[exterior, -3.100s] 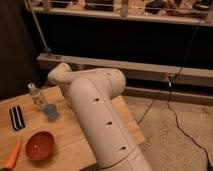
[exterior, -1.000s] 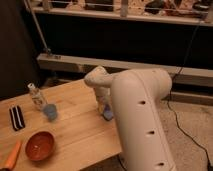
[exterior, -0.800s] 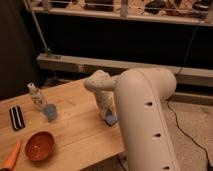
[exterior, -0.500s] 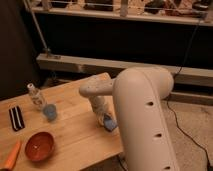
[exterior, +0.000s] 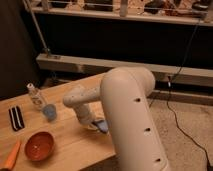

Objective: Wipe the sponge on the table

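My white arm reaches down over the right part of the light-brown wooden table [exterior: 65, 135]. Its gripper [exterior: 96, 123] is low at the tabletop, near the right edge. The small light-blue sponge [exterior: 103, 126] shows at the gripper's tip, pressed against the wood, and the gripper is shut on it. The big white arm segment [exterior: 132, 115] hides the table's right edge and part of the gripper.
A pale-blue cup [exterior: 49, 112] and a small clear bottle [exterior: 35, 96] stand at the table's left-middle. A black-and-white striped object [exterior: 17, 118] lies at the far left. A red bowl [exterior: 40, 145] and an orange carrot [exterior: 11, 156] sit near the front-left edge.
The arm has swung leftward and lower over the table, and the sponge has slid with the gripper a little toward the near edge. The other objects have not moved.
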Controlling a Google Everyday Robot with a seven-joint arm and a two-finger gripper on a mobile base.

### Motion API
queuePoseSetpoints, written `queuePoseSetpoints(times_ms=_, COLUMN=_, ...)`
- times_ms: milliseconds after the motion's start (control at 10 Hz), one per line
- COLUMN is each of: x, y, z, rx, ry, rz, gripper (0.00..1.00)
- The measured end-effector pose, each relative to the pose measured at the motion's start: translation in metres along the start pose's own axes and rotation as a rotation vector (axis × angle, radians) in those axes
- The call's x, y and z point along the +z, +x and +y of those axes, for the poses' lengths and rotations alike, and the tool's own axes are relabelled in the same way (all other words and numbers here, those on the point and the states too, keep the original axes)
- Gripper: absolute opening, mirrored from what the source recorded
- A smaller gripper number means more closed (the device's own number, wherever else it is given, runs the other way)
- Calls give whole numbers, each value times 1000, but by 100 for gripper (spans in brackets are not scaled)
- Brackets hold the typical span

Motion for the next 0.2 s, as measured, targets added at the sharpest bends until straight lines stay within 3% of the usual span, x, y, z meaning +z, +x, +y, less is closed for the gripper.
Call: queuePoseSetpoints(times_ms=200, x=-23, y=-14, z=24, rx=-77, ry=-37, rz=-50, gripper=0)
